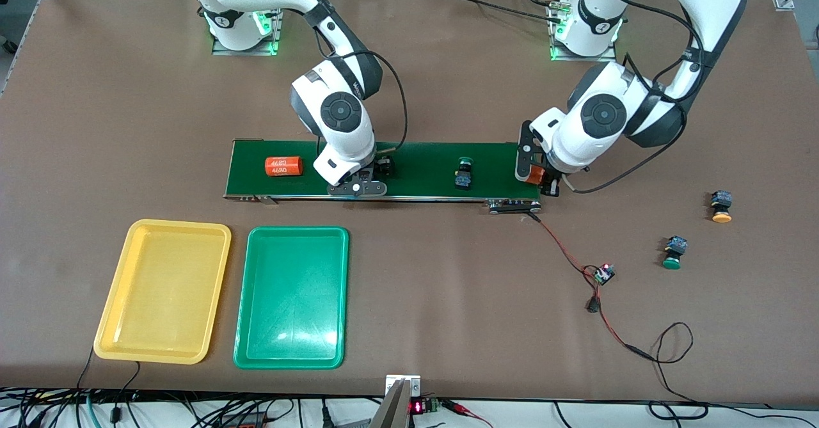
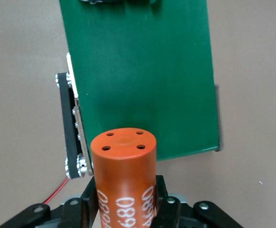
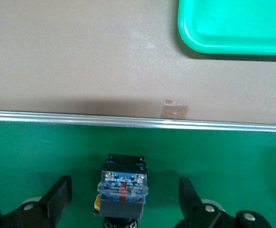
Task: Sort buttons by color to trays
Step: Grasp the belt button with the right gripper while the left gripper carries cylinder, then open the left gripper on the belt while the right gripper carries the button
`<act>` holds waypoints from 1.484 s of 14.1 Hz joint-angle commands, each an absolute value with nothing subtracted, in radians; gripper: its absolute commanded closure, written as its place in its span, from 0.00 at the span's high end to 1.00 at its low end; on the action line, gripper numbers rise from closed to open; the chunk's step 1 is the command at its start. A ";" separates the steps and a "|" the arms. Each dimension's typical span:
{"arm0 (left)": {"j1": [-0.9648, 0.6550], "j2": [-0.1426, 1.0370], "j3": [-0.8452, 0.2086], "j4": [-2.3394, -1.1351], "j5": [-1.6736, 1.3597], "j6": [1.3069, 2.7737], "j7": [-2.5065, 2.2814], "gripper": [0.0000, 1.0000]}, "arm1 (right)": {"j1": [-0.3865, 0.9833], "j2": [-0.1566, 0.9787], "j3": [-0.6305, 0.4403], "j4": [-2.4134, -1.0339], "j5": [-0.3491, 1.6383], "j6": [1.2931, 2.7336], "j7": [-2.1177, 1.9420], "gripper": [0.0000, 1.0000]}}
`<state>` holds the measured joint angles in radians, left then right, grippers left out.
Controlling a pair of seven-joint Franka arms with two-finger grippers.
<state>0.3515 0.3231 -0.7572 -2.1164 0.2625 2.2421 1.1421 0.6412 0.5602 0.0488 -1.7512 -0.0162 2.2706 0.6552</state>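
Observation:
My right gripper (image 1: 363,177) is low over the dark-green conveyor belt (image 1: 422,159). It is open, with one finger (image 3: 57,195) on each side of a black-bodied button (image 3: 123,187) that lies on the belt and shows a bit of yellow cap. My left gripper (image 1: 537,176) is shut on an orange "4680" cylinder (image 2: 124,166) over the belt's end toward the left arm. A green button (image 1: 464,172) lies on the belt. A yellow-orange button (image 1: 722,206) and a green button (image 1: 674,252) lie on the table toward the left arm's end. The yellow tray (image 1: 163,290) and green tray (image 1: 291,297) are empty.
A second orange "4680" cylinder (image 1: 283,166) lies on the belt toward the right arm's end. A small circuit board (image 1: 604,273) with red and black wires lies on the table between the belt's end and the loose buttons. The green tray's corner (image 3: 233,23) shows in the right wrist view.

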 commanded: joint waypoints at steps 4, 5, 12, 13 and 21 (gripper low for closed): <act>0.295 0.268 -0.764 -2.157 0.250 2.276 1.060 0.00 | 0.650 0.575 0.026 -1.733 -0.046 2.270 0.650 0.50; 0.287 0.271 -0.764 -2.157 0.256 2.276 1.049 0.00 | 0.647 0.577 0.026 -1.732 -0.046 2.270 0.647 0.45; 0.284 0.322 -0.762 -2.160 0.301 2.310 1.026 0.00 | 0.658 0.539 -0.040 -1.680 -0.025 2.127 0.559 0.14; 0.284 0.333 -0.761 -2.158 0.311 2.313 1.026 0.00 | 0.658 0.523 -0.047 -1.654 -0.018 2.047 0.519 0.14; 0.282 0.376 -0.759 -2.160 0.391 2.339 0.965 0.00 | 0.511 0.358 -0.120 -1.712 -0.070 1.940 0.154 0.14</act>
<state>0.2860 0.3781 -0.7606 -2.1558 0.3642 2.3270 0.9883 0.5957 0.4176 -0.1235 -1.6467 -0.0369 1.9402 0.2839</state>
